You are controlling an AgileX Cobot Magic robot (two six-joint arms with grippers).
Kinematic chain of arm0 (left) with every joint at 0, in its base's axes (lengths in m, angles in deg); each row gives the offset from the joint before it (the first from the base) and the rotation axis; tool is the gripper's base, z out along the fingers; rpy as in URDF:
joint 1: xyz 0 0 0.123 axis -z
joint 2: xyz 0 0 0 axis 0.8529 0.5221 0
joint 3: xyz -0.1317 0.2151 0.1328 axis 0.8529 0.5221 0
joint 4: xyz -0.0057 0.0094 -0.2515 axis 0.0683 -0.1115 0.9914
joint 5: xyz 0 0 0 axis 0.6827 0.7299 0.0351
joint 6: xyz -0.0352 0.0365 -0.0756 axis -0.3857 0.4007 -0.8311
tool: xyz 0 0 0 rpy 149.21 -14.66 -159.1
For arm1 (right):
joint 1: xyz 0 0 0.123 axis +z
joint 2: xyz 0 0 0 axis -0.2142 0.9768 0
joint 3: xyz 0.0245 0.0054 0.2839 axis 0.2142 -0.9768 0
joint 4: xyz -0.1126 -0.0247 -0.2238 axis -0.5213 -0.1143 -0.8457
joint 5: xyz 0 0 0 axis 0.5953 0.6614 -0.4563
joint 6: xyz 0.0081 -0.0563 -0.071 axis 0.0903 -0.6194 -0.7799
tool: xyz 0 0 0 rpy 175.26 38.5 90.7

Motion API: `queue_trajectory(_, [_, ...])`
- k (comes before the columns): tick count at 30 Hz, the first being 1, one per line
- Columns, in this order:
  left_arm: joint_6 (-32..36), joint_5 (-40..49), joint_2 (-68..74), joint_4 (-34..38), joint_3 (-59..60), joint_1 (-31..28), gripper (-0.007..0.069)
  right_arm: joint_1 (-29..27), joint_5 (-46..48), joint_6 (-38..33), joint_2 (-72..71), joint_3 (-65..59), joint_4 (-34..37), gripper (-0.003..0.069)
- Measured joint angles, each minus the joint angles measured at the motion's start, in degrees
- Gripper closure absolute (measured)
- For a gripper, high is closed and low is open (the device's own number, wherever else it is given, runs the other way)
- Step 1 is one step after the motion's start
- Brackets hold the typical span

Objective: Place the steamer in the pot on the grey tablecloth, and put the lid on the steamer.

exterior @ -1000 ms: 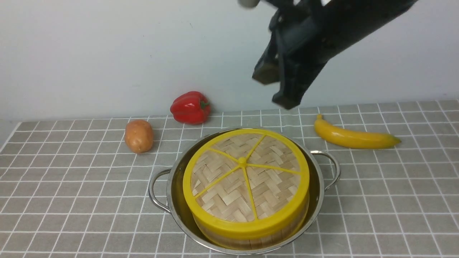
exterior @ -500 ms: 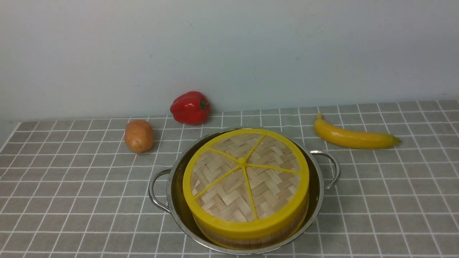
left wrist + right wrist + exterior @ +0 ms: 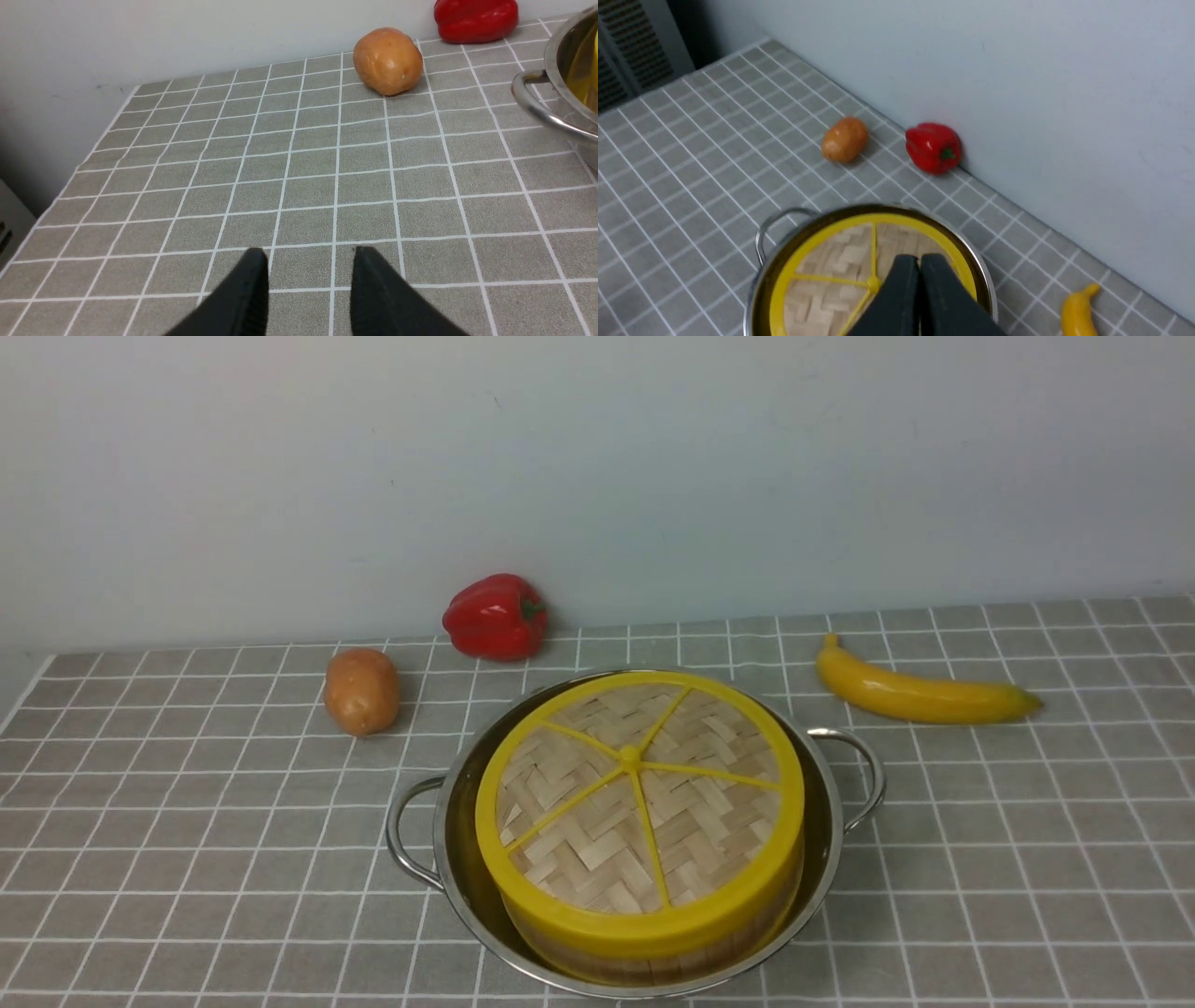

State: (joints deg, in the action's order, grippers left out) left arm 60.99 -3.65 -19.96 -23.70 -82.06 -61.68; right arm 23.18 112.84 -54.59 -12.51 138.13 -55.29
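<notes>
Right end effector (image 3: 920,261) clenched, empty above lid (image 3: 639,803); left end effector (image 3: 310,256) released, potato (image 3: 387,60) well beyond.

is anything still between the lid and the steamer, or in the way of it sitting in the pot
Nothing visible. The lid already sits on the steamer, which stands inside the pot. The potato, pepper and banana lie apart on the grey tablecloth.

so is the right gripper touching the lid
Apart. The right wrist view shows the right gripper, fingers shut, raised above the lid; the front view shows nothing on it.
</notes>
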Motion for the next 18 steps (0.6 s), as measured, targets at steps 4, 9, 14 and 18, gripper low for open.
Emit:
queue_trajectory(4, [0.0,0.0,0.0,0.0,0.0,0.0,0.0382,-1.8,-4.3,0.0,-6.4,-15.5,-2.1,0.0604])
queue_trajectory(9, [0.0,0.0,0.0,0.0,0.0,0.0,0.0382,-7.5,-20.8,1.0,-20.2,-41.3,-2.8,0.0575])
queue_trajectory(14, [0.0,0.0,0.0,0.0,0.0,0.0,0.0382,-16.8,-42.5,6.2,-36.1,-65.4,-3.0,0.0547])
queue_trajectory(18, [0.0,0.0,0.0,0.0,0.0,0.0,0.0382,-24.9,-51.5,10.6,-48.6,-78.2,-3.5,0.0527])
